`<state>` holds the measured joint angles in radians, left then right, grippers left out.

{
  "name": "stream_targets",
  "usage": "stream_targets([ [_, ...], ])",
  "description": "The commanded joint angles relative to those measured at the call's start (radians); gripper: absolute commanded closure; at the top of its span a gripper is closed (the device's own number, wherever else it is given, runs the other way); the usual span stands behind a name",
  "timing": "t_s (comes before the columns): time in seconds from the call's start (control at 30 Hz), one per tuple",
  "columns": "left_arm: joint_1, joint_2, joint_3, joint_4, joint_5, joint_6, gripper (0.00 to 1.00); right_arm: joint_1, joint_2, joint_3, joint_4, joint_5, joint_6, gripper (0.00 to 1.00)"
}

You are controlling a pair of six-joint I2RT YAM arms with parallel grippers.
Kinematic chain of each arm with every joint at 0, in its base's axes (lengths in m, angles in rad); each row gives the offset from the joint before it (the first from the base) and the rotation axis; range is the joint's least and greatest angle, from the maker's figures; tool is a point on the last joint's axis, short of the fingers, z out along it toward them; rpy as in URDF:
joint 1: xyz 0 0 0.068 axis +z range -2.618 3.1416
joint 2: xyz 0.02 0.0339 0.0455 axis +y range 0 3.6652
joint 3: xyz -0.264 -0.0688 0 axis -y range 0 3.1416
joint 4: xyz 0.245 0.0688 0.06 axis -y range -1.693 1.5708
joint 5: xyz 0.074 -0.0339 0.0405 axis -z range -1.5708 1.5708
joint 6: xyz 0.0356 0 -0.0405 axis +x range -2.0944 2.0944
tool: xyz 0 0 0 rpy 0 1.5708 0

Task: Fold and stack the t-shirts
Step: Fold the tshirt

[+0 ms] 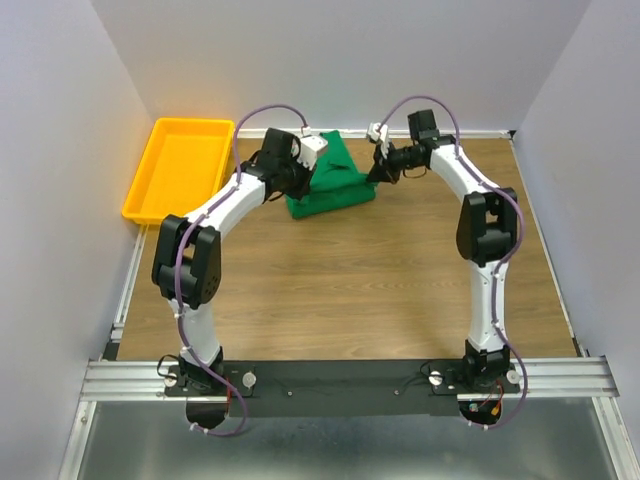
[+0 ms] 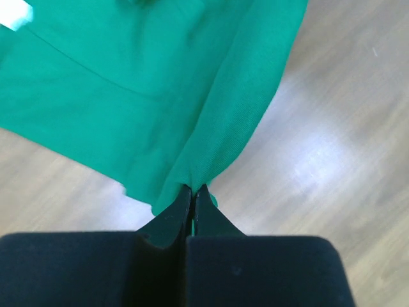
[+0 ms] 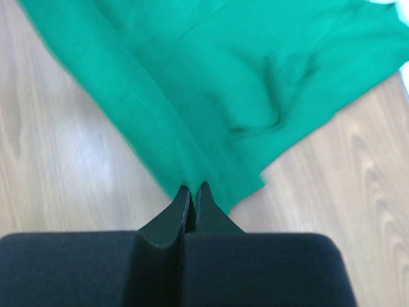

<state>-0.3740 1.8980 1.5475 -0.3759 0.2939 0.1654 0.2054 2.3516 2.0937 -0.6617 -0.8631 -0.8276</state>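
Observation:
One emerald-green t-shirt (image 1: 332, 185) lies bunched at the far middle of the wooden table. My left gripper (image 1: 300, 172) is shut on a pinched fold of its left edge; in the left wrist view (image 2: 193, 187) the cloth (image 2: 147, 102) rises from the closed tips. My right gripper (image 1: 373, 172) is shut on the shirt's right edge; in the right wrist view (image 3: 193, 187) the green cloth (image 3: 243, 77) spreads away from the tips. A white label corner (image 2: 16, 16) shows at the top left of the left wrist view.
A yellow plastic tray (image 1: 180, 166) stands at the far left of the table, next to the left arm's elbow. Grey walls close in the table on three sides. An aluminium rail (image 1: 340, 378) holds the arm bases at the near edge.

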Motion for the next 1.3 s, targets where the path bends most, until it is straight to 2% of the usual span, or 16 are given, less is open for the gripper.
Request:
stream_targets([
  [0.0,-0.034,-0.091,-0.101,-0.035,0.076,-0.009,1.00,-0.001,-0.196,-0.264,0.004,-0.017,-0.151,0.99],
  [0.07,-0.083,-0.123,-0.191,-0.021,0.077,-0.033,1.00,-0.001,-0.270,-0.387,0.002,-0.011,-0.214,0.99],
  [0.1,-0.106,-0.158,-0.223,-0.009,0.076,-0.049,1.00,-0.001,-0.303,-0.503,0.002,-0.008,-0.231,0.99],
  [0.2,-0.202,-0.237,-0.349,0.038,0.068,-0.130,1.00,-0.001,-0.449,-0.670,-0.006,-0.005,-0.284,0.99],
  [0.23,-0.230,-0.255,-0.407,0.060,0.056,-0.160,1.00,-0.001,-0.530,-0.773,-0.012,-0.001,-0.297,0.99],
  [0.33,-0.366,-0.332,-0.516,0.103,0.038,-0.288,1.00,-0.001,-0.655,-0.997,-0.032,0.035,-0.349,0.99],
  [0.37,-0.432,-0.350,-0.541,0.110,0.030,-0.311,1.00,-0.001,-0.740,-1.047,-0.042,0.044,-0.382,0.99],
  [0.53,-0.606,-0.459,-0.682,0.181,0.005,-0.501,1.00,-0.001,-0.981,-1.328,-0.157,0.110,-0.459,0.99],
  [0.7,-0.790,-0.491,-0.744,0.213,0.004,-0.604,1.00,-0.001,-1.276,-1.487,-0.326,0.159,-0.502,1.00],
  [0.73,-0.824,-0.493,-0.751,0.222,-0.002,-0.648,1.00,-0.001,-1.361,-1.492,-0.340,0.156,-0.475,1.00],
  [0.8,-0.894,-0.494,-0.773,0.241,-0.002,-0.685,1.00,-0.006,-1.428,-1.473,-0.381,0.165,-0.487,1.00],
  [0.93,-0.957,-0.537,-0.813,0.261,-0.027,-0.759,1.00,-0.006,-1.410,-1.442,-0.424,0.170,-0.518,0.99],
  [1.1,-0.959,-0.585,-0.822,0.246,-0.073,-0.773,1.00,-0.006,-1.359,-1.426,-0.450,0.133,-0.585,0.99],
  [1.27,-0.919,-0.603,-0.778,0.215,-0.122,-0.739,1.00,-0.006,-1.264,-1.324,-0.374,0.064,-0.556,0.99],
])
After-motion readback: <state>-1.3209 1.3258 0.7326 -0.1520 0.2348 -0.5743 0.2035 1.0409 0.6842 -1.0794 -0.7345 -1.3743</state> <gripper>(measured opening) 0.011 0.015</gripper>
